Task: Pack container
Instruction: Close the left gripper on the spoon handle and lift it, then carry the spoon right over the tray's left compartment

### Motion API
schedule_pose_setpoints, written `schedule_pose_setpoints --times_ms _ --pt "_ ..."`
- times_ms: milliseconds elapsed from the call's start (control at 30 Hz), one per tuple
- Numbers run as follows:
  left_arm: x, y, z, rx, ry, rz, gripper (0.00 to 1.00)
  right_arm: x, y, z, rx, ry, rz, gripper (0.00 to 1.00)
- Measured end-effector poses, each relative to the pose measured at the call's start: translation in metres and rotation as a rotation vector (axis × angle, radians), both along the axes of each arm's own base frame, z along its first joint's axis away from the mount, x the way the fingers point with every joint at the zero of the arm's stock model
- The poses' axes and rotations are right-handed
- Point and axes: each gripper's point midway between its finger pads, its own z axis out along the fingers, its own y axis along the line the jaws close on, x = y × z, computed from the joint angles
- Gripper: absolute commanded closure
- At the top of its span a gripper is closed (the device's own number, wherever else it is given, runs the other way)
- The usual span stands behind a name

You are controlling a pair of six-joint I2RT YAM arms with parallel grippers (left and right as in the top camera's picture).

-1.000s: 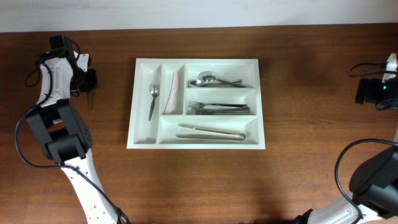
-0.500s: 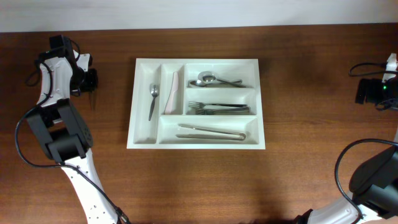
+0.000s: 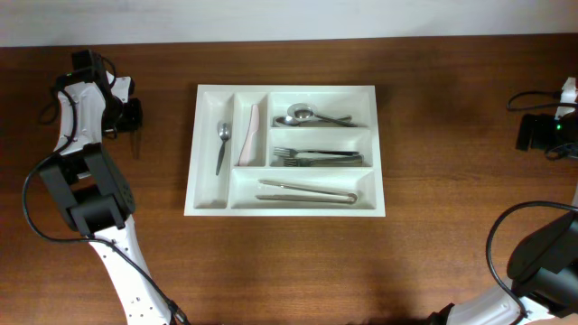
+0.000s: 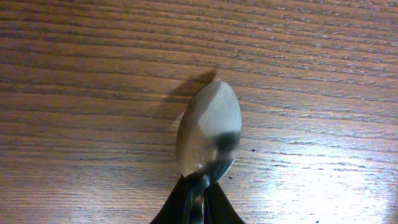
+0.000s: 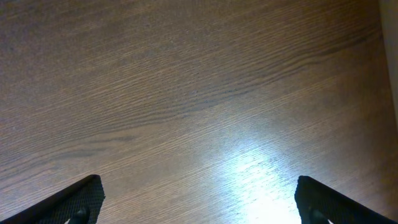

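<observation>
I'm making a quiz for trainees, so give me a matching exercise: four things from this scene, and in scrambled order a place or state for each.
1. left claw
2. right claw
3. forks
4. tongs

A. bottom long compartment of the container
B. open above the table
C. shut on a spoon
D. middle long compartment

Pairs: 1-C, 2-B, 3-D, 4-A

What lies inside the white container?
In the container: one spoon, a pale pink utensil, stacked spoons, stacked forks, tongs, each in its own compartment. How many pieces lie under the stacks is hidden.
</observation>
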Motion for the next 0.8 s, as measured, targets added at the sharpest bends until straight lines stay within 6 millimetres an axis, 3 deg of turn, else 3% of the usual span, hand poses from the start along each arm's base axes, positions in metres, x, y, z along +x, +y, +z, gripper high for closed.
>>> schedule_pose_setpoints --times_ms 400,800 --pt "-0.010 -0.005 0.008 -0.027 0.064 -0.002 0.92 0.000 0.000 0.000 0.000 0.000 0.000 0.01" --pt "0.003 -0.025 0.089 -0.107 -0.034 -0.031 0.92 0.000 0.000 0.000 0.000 0.000 0.000 0.01"
